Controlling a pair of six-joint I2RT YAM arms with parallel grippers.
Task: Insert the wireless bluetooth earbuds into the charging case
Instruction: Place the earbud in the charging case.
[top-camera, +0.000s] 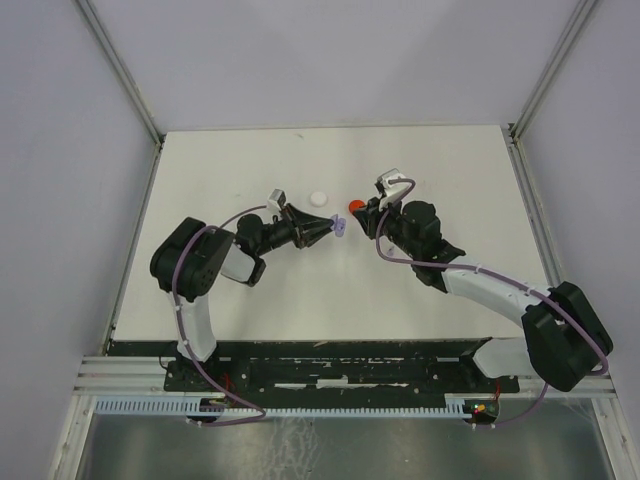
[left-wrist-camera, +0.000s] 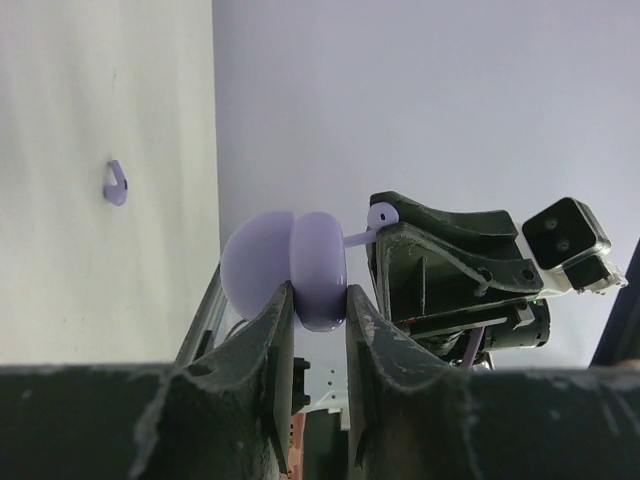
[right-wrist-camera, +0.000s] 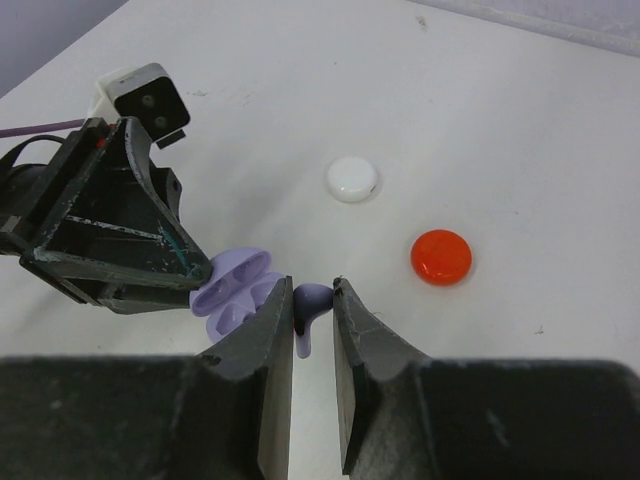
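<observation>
Top external view: two arms meet at mid-table around a pale purple charging case.
On the white table (top-camera: 450, 170), the left arm (top-camera: 190, 265) and right arm (top-camera: 500, 290) reach inward until their tools nearly meet. The left gripper (top-camera: 322, 228) has its fingers (left-wrist-camera: 275, 330) clamped narrowly on the charging case (left-wrist-camera: 295, 262), which is raised off the table with its two rounded halves hinged apart. The right gripper (right-wrist-camera: 312, 295) has its fingers (right-wrist-camera: 350, 320) pinched almost together on a pale purple earbud (right-wrist-camera: 308, 300), stem downward, just beside the case's open halves; whether the two touch cannot be told. A red disc (right-wrist-camera: 441, 256) and a white disc (right-wrist-camera: 352, 180) lie on the table beyond the grippers, apart from each other. A loose purple earbud (left-wrist-camera: 116, 184) lies on the table, well apart from the case.
</observation>
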